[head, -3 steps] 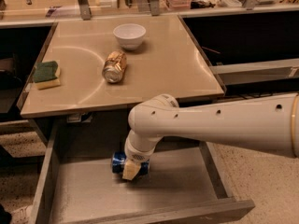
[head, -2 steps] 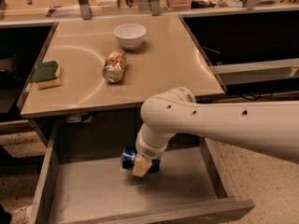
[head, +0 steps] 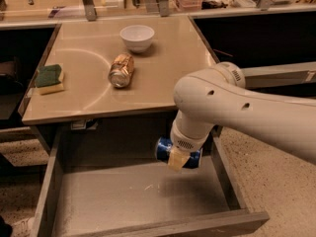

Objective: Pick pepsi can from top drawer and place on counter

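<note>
The pepsi can (head: 164,149), dark blue with a silver end, lies sideways in my gripper (head: 177,158), lifted above the grey floor of the open top drawer (head: 133,196) near its back right. The gripper is shut on the can; a tan finger pad (head: 177,159) covers its middle. My white arm reaches in from the right. The beige counter (head: 89,58) lies just above and behind the drawer.
On the counter lie a gold can (head: 121,70) on its side, a white bowl (head: 137,36) behind it, and a green-and-yellow sponge (head: 49,79) at the left edge. The drawer's thick side walls (head: 47,191) flank the gripper.
The gripper has risen and moved right with the pepsi can, lifting it off the drawer floor toward the counter's front edge.
</note>
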